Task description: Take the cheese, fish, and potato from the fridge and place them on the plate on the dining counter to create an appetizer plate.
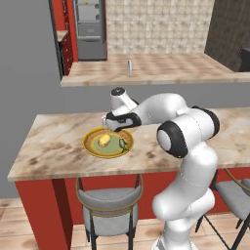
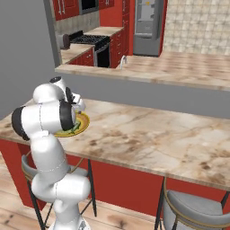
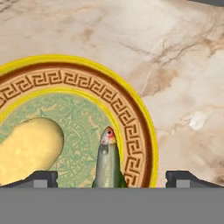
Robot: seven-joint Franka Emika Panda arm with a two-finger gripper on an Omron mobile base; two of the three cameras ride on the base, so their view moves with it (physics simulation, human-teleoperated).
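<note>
My fingers (image 3: 112,179) stand wide apart, gripping nothing; the fish (image 3: 108,162) lies between them on the plate (image 3: 131,113), potato (image 3: 27,148) beside.

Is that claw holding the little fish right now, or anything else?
Nothing is held. The gripper stands open above the plate; its fingertips are spread wide, clear of the fish, which lies on the plate beside the potato.

Beige marbled dining counter (image 1: 58,141) on a red base — round yellow-rimmed plate (image 1: 93,146) resting directly on it
</note>
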